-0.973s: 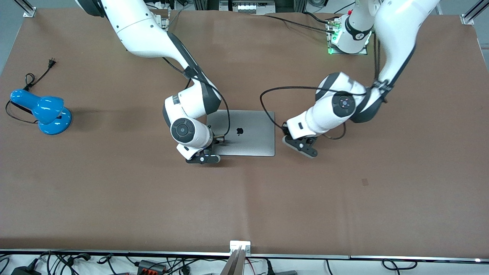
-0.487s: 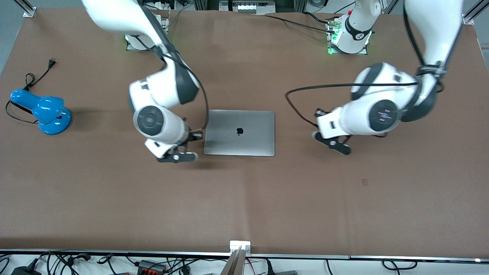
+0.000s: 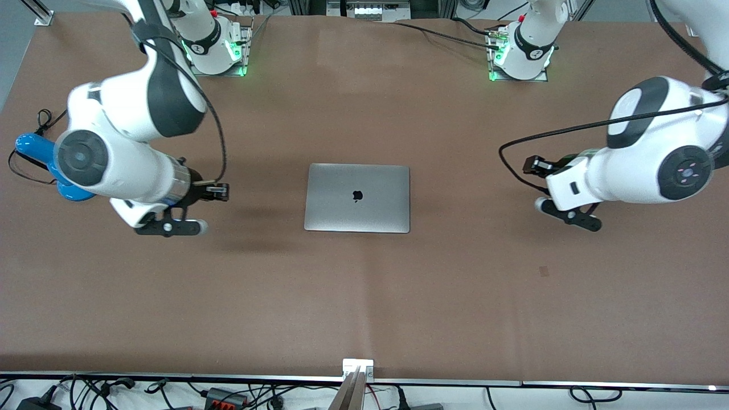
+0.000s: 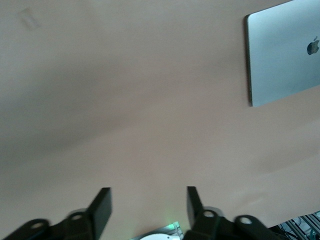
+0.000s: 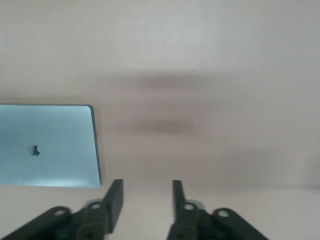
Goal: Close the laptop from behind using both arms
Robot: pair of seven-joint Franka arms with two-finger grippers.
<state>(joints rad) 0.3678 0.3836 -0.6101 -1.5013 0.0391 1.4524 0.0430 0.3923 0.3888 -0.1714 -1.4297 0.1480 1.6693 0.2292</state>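
Observation:
The space-grey laptop (image 3: 357, 197) lies shut and flat in the middle of the table, its black apple logo up. It also shows in the left wrist view (image 4: 285, 55) and in the right wrist view (image 5: 47, 147). My right gripper (image 3: 219, 192) is open and empty, up over bare table, well off the laptop toward the right arm's end. My left gripper (image 3: 532, 165) is open and empty, up over bare table toward the left arm's end. In the wrist views the left gripper (image 4: 148, 197) and the right gripper (image 5: 146, 192) hold nothing.
A blue desk lamp (image 3: 28, 145) with a black cord stands at the right arm's end of the table, partly hidden by the right arm. The brown table top (image 3: 364, 296) spreads wide around the laptop. Cables lie along the near edge.
Both arms have lifted and swung away from the laptop's sides toward their own ends of the table. The laptop stays shut and has not moved.

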